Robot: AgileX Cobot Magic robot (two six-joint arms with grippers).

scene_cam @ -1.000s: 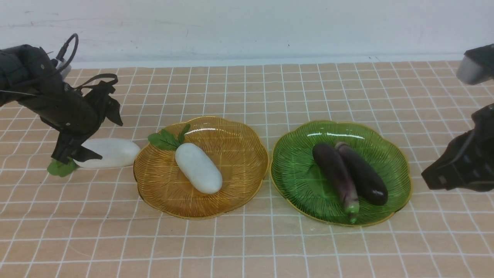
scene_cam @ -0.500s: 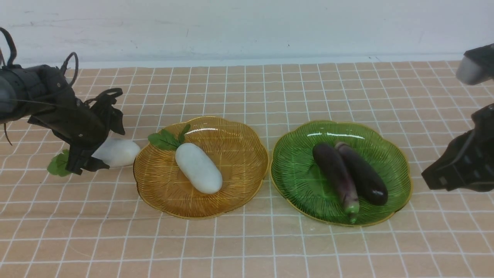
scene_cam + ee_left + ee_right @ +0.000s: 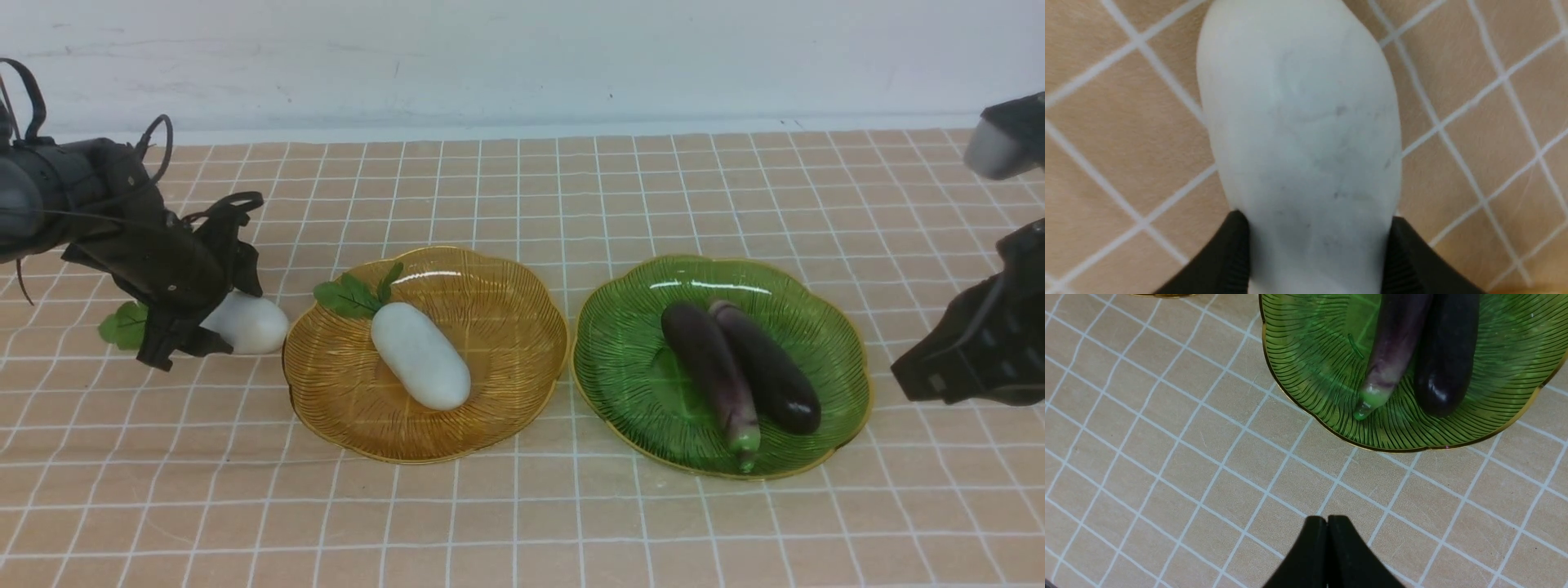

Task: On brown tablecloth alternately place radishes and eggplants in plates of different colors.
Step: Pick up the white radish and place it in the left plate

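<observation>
The radish [image 3: 249,322], laid crosswise on the brown tablecloth [image 3: 522,523] with its leafy end pointed left, is seemingly clamped between the left fingers [image 3: 1224,261], while the right fingers [image 3: 1310,555] are held together.

The radishes [image 3: 420,355] are white, eggplants [image 3: 771,371] dark purple, amber plate [image 3: 506,310] and green plate [image 3: 629,359] ribbed, tablecloth [image 3: 522,523] tan, white-gridded.

Left tool [image 3: 1316,245] mid-grip, right tool [image 3: 1327,519] closed
</observation>
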